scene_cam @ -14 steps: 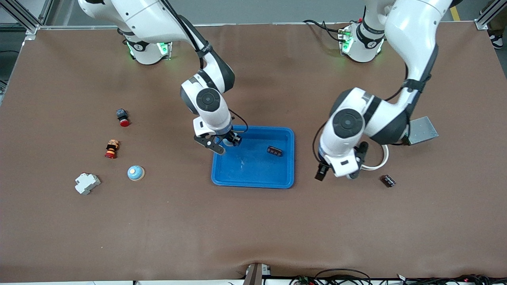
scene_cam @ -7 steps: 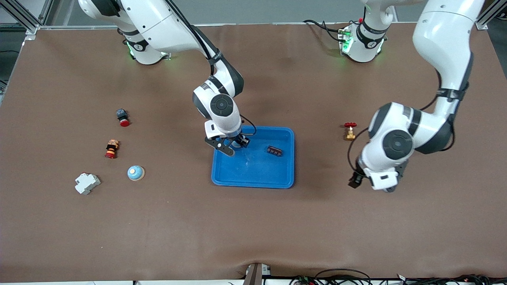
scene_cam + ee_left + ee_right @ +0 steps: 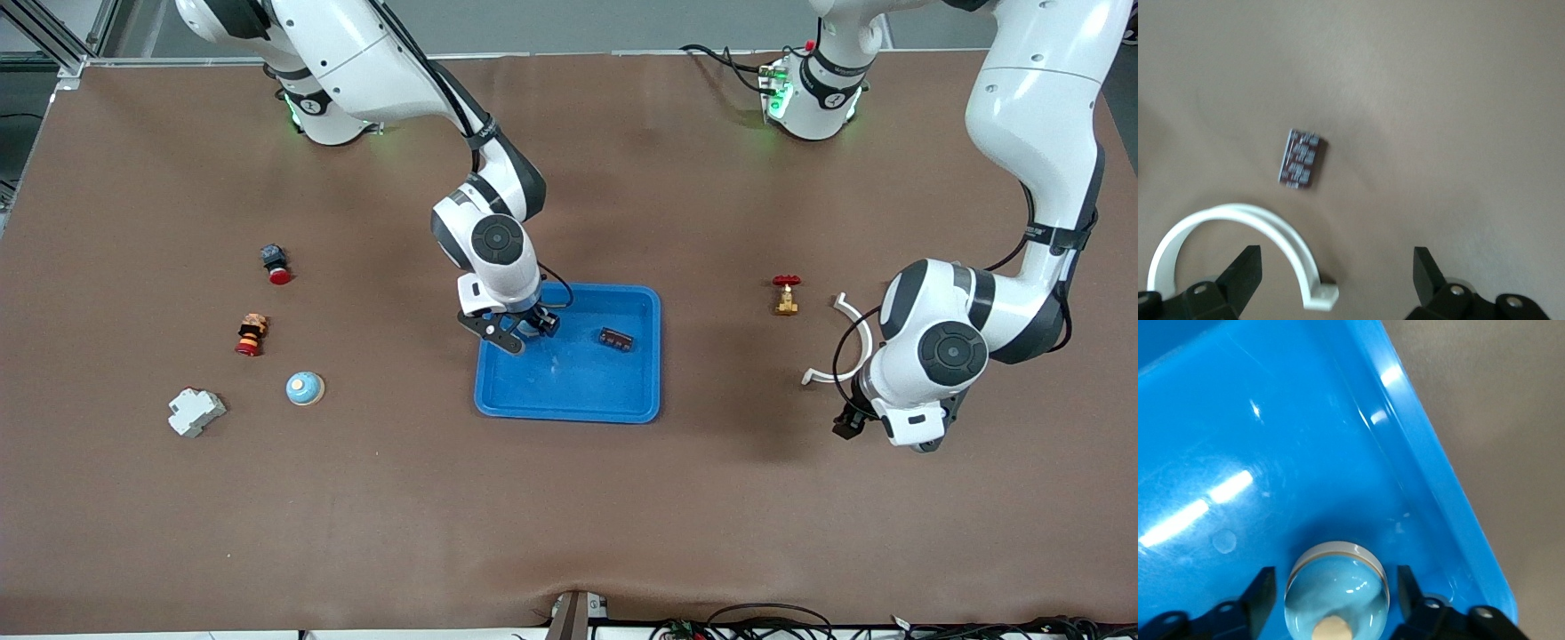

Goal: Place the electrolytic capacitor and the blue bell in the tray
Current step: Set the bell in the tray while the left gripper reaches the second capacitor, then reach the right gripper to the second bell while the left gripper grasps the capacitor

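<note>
The blue tray lies mid-table. A dark electrolytic capacitor lies in it. My right gripper is low in the tray's corner toward the right arm's end. In the right wrist view its fingers stand open on either side of a light blue bell that rests on the tray floor. A second blue bell sits on the table. My left gripper is open and empty over the table; its wrist view shows a second capacitor lying flat.
A white curved clamp and a red-handled brass valve lie beside the left arm. Toward the right arm's end lie a red push button, a red-orange part and a grey-white block.
The left arm swung away from the tray toward its own end of the table, uncovering the valve and clamp and covering the loose capacitor. The right gripper shifted slightly further over the tray.
</note>
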`<state>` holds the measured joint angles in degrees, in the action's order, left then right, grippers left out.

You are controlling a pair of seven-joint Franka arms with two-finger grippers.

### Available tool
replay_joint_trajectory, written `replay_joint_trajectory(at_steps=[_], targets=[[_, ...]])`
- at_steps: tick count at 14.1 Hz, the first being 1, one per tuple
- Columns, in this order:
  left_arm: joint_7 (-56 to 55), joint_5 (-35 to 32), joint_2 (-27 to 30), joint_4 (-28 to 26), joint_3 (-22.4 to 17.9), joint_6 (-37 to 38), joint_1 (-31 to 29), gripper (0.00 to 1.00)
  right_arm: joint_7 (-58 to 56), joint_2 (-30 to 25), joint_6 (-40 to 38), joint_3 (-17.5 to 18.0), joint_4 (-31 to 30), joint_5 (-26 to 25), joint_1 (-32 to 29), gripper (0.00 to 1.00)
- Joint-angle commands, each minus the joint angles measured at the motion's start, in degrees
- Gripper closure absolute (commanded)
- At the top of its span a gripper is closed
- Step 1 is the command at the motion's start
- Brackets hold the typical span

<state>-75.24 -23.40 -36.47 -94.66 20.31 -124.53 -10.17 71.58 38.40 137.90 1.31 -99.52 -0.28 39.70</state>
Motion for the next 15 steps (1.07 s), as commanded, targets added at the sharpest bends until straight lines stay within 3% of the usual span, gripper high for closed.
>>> replay_joint_trajectory(at_steps=[1,4,7,12,15], targets=[[4.6,-2.9,-1.3,-0.2,0.4,-2.6,-3.4,0.00,0.8,0.7,-10.5,-0.4,8.0,-2.4,-0.3,0.00],[7.8,-3.1,-2.8,-0.2,0.3,-4.8,-4.6,0.00,-5.9,0.5,-21.9,-0.4,15.2,-2.2,-1.5,0.00],[9.7,-3.6,-4.5,-0.2,-0.6,-8.1,-5.0,0.00,-19.0,-2.5,-26.0,-0.8,15.1,-2.4,-5.6,0.00],[9.7,-6.1,-5.5,-1.5,-0.8,-9.2,-6.4,0.14,-36.6,-7.9,-23.8,-0.8,9.7,-3.4,-14.6,0.00],[9.7,-6.1,-5.4,-3.6,-0.8,-10.8,-6.5,0.23,-47.6,-11.8,-16.0,-0.8,0.9,-3.4,-20.7,0.00]])
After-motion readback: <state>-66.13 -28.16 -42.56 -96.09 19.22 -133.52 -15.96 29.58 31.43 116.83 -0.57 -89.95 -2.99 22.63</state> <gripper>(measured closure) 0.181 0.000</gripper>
